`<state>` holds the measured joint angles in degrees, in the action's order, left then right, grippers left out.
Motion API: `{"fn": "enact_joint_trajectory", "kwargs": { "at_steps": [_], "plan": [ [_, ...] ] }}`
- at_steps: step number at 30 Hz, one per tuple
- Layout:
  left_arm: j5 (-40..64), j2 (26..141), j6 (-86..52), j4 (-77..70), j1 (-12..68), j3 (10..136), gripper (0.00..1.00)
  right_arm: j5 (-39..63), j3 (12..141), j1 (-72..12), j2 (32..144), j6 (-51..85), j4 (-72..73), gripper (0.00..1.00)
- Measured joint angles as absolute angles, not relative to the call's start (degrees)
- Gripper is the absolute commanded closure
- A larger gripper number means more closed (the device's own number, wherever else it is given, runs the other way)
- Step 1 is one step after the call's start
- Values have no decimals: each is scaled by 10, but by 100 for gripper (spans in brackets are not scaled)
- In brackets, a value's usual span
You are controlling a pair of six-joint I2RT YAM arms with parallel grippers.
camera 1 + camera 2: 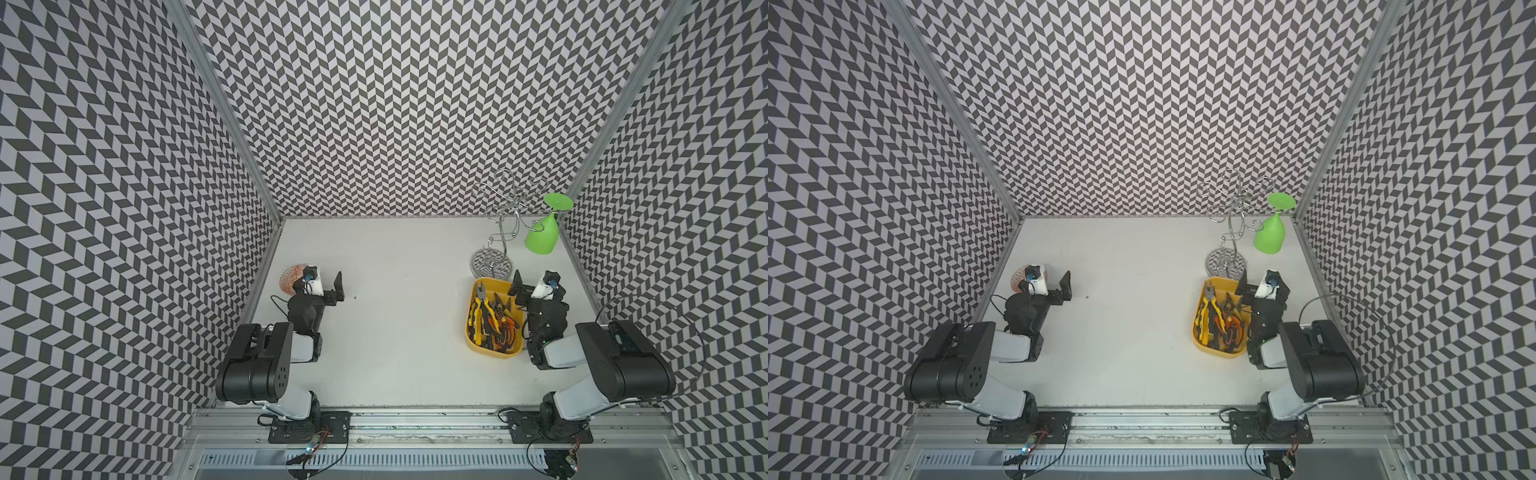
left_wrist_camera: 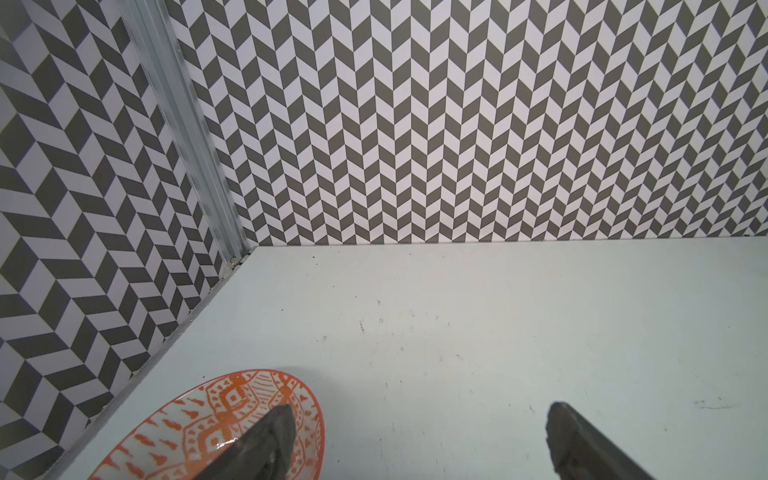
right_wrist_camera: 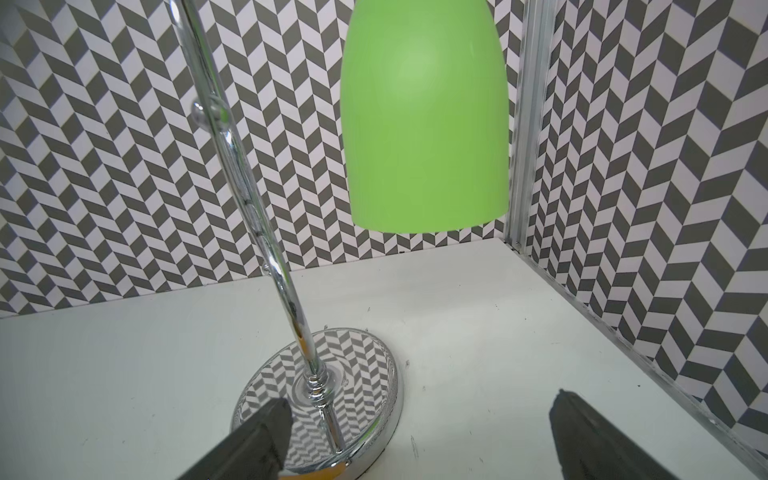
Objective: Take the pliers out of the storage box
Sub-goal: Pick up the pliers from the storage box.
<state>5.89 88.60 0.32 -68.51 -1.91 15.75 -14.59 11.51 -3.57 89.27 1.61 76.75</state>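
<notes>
The yellow storage box (image 1: 490,352) (image 1: 1214,351) sits on the right side of the table in both top views. Several pliers (image 1: 482,311) (image 1: 1210,311) with yellow-and-black and orange-and-black handles lie piled inside it. My right gripper (image 1: 535,279) (image 3: 419,401) hovers by the box's far right corner, open and empty. In the right wrist view the box and pliers are out of view. My left gripper (image 1: 326,279) (image 2: 420,409) is far to the left, open and empty, with one finger (image 2: 266,440) over a patterned bowl.
An orange-patterned bowl (image 1: 291,276) (image 2: 195,419) lies by the left wall. A chrome rack with a mirrored base (image 1: 492,264) (image 3: 361,365) stands just beyond the box, and a green glass (image 1: 540,237) (image 3: 424,124) hangs upside down from it. Patterned walls close three sides.
</notes>
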Motion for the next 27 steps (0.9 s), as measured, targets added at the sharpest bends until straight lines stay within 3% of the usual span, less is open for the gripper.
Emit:
{"fn": "enact_joint_trajectory", "kwargs": {
  "at_steps": [20, 27],
  "plan": [
    [66, 886, 4, -685, -19, 156, 2, -146, 106, -36, 892, 16, 779, 1],
    [103, 854, 17, -655, -19, 158, 2, -145, 26, -43, 803, 10, 809, 1]
  ]
}}
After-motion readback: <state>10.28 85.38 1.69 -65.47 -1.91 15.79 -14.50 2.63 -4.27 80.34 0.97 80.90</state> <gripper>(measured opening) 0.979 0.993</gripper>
